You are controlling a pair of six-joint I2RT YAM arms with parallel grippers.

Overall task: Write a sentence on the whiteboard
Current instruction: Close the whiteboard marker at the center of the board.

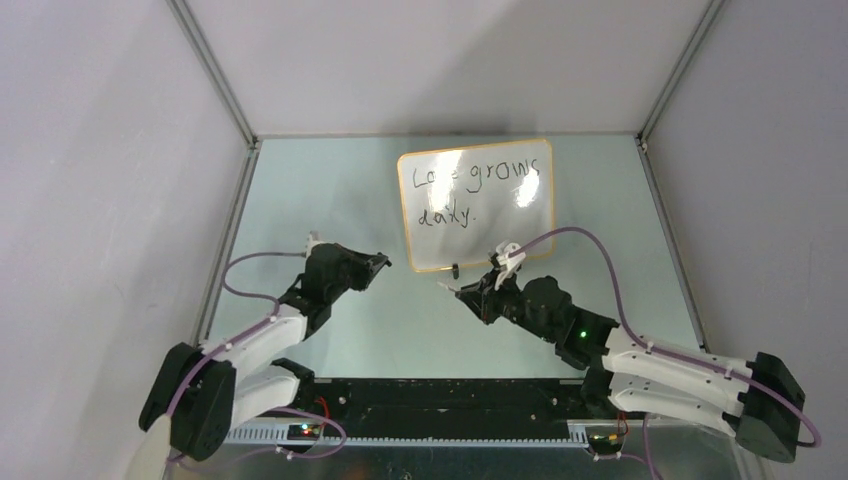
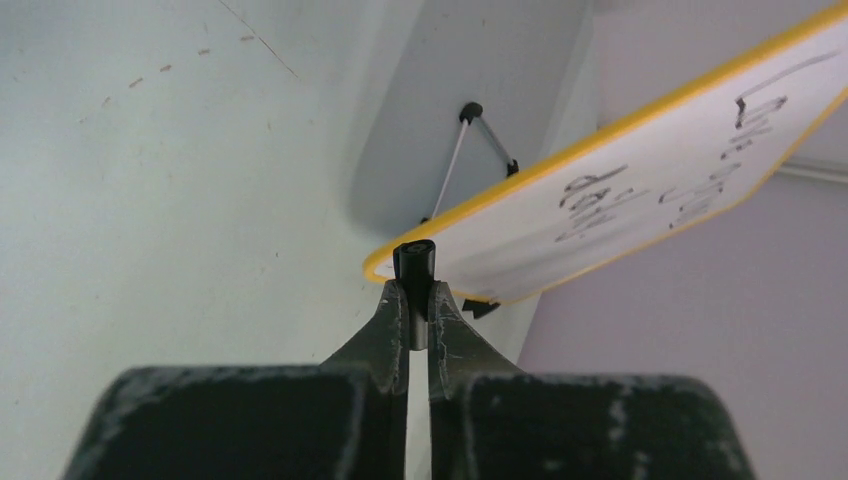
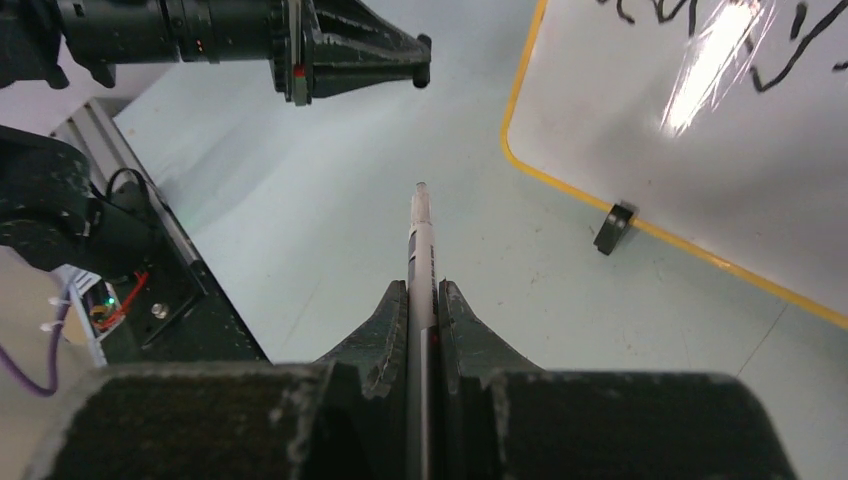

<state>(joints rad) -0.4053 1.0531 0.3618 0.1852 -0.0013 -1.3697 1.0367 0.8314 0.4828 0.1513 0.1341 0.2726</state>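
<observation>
The whiteboard (image 1: 500,240) stands tilted at the back middle of the table, orange-rimmed, with a black foot (image 3: 613,228) on the table. The sentence (image 1: 480,180) reads "Love grows daily." in two black lines. My right gripper (image 1: 472,295) is shut on a grey marker (image 3: 421,240) with its bare tip pointing left, just in front of the board's lower edge. My left gripper (image 1: 383,262) is shut on a small black cap (image 2: 415,262), close to the board's lower left corner (image 2: 380,265). The two grippers face each other, apart.
The enclosure's walls and metal corner rails (image 1: 215,70) close in the table on three sides. A black base plate with wiring (image 1: 440,410) runs along the near edge. The board's wire stand (image 2: 470,130) props it up from behind.
</observation>
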